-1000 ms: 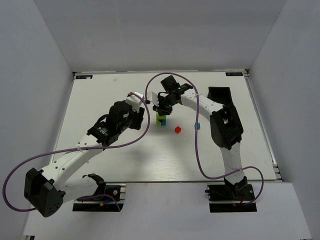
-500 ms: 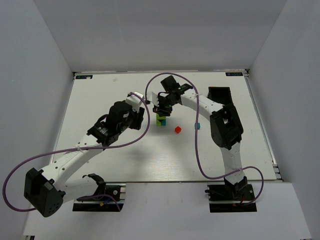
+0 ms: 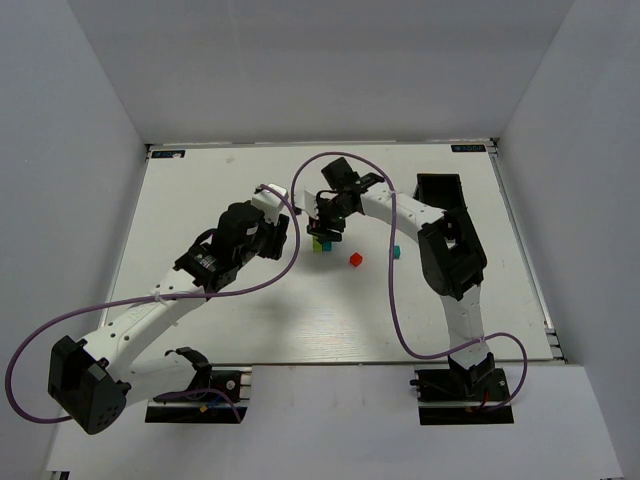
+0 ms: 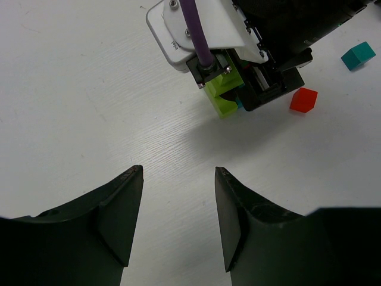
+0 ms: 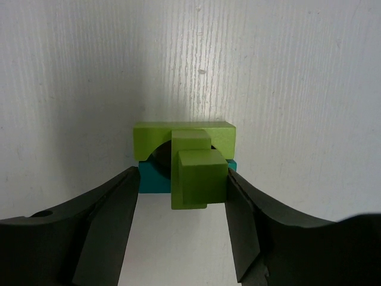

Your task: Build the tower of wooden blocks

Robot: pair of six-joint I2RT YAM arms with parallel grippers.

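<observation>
Tower [image 5: 199, 173]: stacked lime and teal blocks, lime on top, upright. Right of it, apart: red cube [image 3: 354, 259], teal cube [image 3: 395, 252].

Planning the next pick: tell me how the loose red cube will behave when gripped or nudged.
The red cube looks like small painted wood, so it is likely stiff and light. Its flat faces suggest it would slide when nudged, not roll.

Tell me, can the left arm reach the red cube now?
Probably, but not straight: the tower and the right gripper over it stand between the open left gripper and the red cube, so it must go round.
</observation>
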